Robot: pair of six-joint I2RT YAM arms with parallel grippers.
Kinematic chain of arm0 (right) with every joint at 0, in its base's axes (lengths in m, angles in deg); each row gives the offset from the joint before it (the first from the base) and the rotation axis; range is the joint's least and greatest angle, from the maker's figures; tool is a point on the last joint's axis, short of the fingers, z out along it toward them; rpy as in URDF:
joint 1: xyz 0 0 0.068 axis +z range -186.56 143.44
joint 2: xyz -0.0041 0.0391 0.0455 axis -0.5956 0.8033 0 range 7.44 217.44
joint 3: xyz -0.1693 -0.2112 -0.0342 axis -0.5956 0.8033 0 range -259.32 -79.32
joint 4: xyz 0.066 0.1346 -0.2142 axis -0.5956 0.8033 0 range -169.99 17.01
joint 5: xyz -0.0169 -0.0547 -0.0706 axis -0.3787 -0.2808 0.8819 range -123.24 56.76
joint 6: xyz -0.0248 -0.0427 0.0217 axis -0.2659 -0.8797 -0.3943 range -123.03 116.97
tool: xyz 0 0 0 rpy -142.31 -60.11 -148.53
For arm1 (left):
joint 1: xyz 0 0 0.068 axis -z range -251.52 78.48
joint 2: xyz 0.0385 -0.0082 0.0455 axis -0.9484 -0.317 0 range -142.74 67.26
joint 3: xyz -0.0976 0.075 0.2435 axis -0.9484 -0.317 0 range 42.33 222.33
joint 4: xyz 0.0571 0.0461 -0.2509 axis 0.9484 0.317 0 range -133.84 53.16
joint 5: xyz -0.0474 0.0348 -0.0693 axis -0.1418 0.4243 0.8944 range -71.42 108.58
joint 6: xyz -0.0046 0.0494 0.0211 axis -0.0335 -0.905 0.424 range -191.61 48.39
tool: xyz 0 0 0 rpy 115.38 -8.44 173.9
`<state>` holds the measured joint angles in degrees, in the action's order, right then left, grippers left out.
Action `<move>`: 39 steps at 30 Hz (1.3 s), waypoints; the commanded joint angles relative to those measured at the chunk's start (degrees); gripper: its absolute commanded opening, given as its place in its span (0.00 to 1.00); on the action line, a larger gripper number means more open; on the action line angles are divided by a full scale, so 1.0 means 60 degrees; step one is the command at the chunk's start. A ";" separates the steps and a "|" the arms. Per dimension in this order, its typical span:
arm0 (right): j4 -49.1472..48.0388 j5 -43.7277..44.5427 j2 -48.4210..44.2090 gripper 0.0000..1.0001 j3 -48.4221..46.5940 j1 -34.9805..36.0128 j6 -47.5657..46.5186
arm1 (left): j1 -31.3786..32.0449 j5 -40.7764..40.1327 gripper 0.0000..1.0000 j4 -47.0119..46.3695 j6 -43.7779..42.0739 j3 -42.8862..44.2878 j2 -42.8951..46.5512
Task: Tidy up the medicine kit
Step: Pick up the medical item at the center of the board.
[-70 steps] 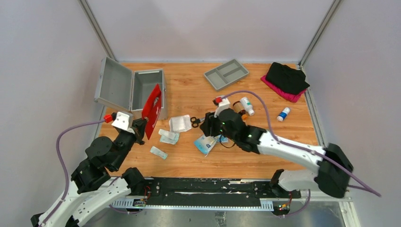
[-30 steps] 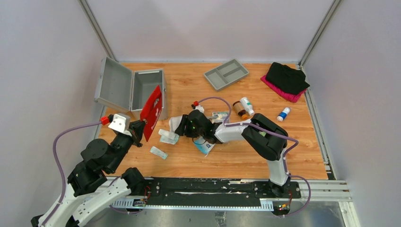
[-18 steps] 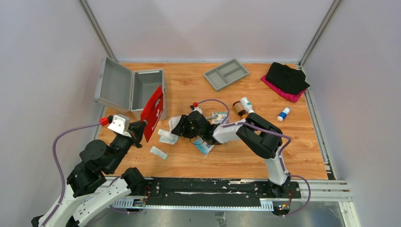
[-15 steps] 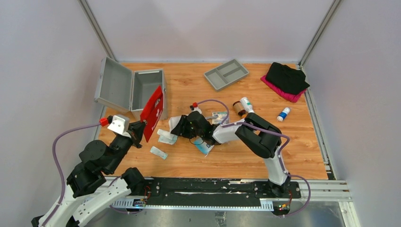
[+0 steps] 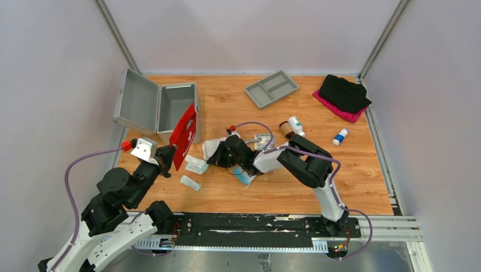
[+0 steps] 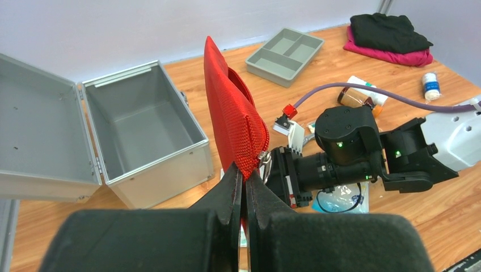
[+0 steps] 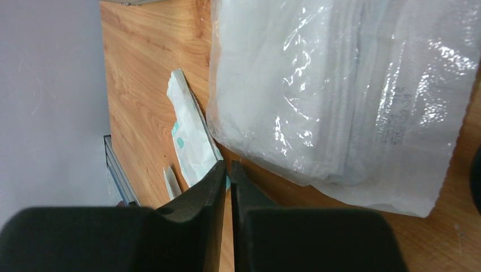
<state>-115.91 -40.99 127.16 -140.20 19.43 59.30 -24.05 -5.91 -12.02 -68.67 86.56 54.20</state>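
kit: medicine kit (image 5: pixel 177 107), boxy silver-grey metal case, lid swung open, far-left on wood-grain counter (image 5: pixel 238 107) | left end effector (image 6: pixel 244 181): clamped tight on the edge of the upright woven red pouch (image 6: pixel 230 119) | right end effector (image 7: pixel 228 167): narrowed to a slit on the end of a thin white-green paper packet (image 7: pixel 190 136), beside a crinkly clear plastic bag (image 7: pixel 340 96)

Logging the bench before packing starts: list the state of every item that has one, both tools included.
silver-grey metal case: lid open, inside empty
red fabric pouch: held upright
left tool: shut on the red fabric pouch
right tool: closed, seemingly on a corner of the white-and-teal paper packet
grey plastic compartment tray: empty
small white-and-blue bottle: lying on its side
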 commanded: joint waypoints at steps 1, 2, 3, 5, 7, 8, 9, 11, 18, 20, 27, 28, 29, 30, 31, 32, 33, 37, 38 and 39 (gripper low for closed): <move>0.0252 -0.0171 0.0430 0.09 0.0264 0.0103 -0.0295 | -0.0044 -0.0019 0.00 -0.0240 -0.0138 -0.0118 0.0097; 0.0103 -0.0217 0.0423 0.06 0.0287 0.0103 -0.0339 | -0.0046 -0.0020 0.00 -0.0240 -0.0138 -0.0120 0.0097; -0.0046 -0.0281 0.0412 0.03 0.0321 0.0093 -0.0383 | -0.0044 -0.0033 0.00 -0.0247 -0.0138 -0.0120 0.0097; -0.0339 -0.0392 0.0363 0.00 0.0396 0.0086 -0.0505 | -0.0044 -0.0048 0.00 -0.0247 -0.0125 -0.0142 0.0116; -0.0617 -0.0555 0.0249 0.00 0.0509 0.0061 -0.0743 | -0.0044 -0.0060 0.00 -0.0230 -0.0124 -0.0162 0.0119; -0.0751 -0.0675 0.0163 0.00 0.0562 0.0039 -0.0911 | -0.0044 -0.0069 0.00 -0.0233 -0.0111 -0.0177 0.0124; -0.0863 -0.0773 0.0105 0.00 0.0641 0.0032 -0.1110 | -0.0044 -0.0083 0.00 -0.0223 -0.0098 -0.0179 0.0126; -0.1085 -0.0864 -0.0162 0.00 0.0872 0.0007 -0.1426 | -0.0044 -0.0080 0.00 -0.0205 -0.0081 -0.0211 0.0126; -0.1187 -0.1109 -0.1591 0.00 0.1702 -0.0071 -0.3090 | -0.0044 -0.0091 0.00 -0.0215 -0.0018 -0.0296 0.0099; -0.0934 -0.1052 -0.2119 0.00 0.1943 -0.0148 -0.3647 | -0.0044 -0.0079 0.00 -0.0214 -0.0007 -0.0318 0.0073; 0.0010 -0.1096 -0.4110 0.00 0.2849 -0.0567 -0.5943 | -0.0044 0.0195 0.00 -0.0268 0.0092 -0.0369 -0.0078; 0.0314 -0.1052 -0.4425 0.00 0.2920 -0.0602 -0.6349 | -0.0044 0.0254 0.00 -0.0286 0.0102 -0.0369 -0.0119; 0.0704 -0.0946 -0.4785 0.00 0.2969 -0.0637 -0.6742 | -0.0044 0.0346 0.00 -0.0321 0.0110 -0.0380 -0.0167; 0.1071 -0.0849 -0.5121 0.00 0.3021 -0.0667 -0.7178 | -0.0044 0.0465 0.00 -0.0353 0.0124 -0.0383 -0.0215; 0.1419 -0.0684 -0.5531 0.00 0.3075 -0.0704 -0.7558 | -0.0044 0.0623 0.00 -0.0390 0.0125 -0.0384 -0.0268; 0.1794 -0.0503 -0.5950 0.00 0.3138 -0.0755 -0.7921 | -0.0044 0.0804 0.00 -0.0433 0.0125 -0.0384 -0.0319; 0.2092 -0.0390 -0.6371 0.00 0.3184 -0.0823 -0.8241 | -0.0044 0.0997 0.00 -0.0484 0.0136 -0.0384 -0.0369; 0.3376 -0.0489 -0.8334 0.00 0.3303 -0.1293 -0.9492 | -0.0044 0.2069 0.00 -0.0779 0.0137 -0.0373 -0.0668; 0.3887 -0.0693 -0.9009 0.00 0.3262 -0.1423 -0.9966 | -0.0044 0.2500 0.00 -0.0902 0.0132 -0.0359 -0.0744; 0.4284 -0.0980 -0.9558 0.00 0.3180 -0.1580 -1.0276 | -0.0044 0.2897 0.00 -0.1004 0.0119 -0.0355 -0.0858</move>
<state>-100.87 -45.19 79.71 -120.93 13.02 9.44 -24.05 2.35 -13.99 -68.15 84.70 50.88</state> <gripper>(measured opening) 0.010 0.044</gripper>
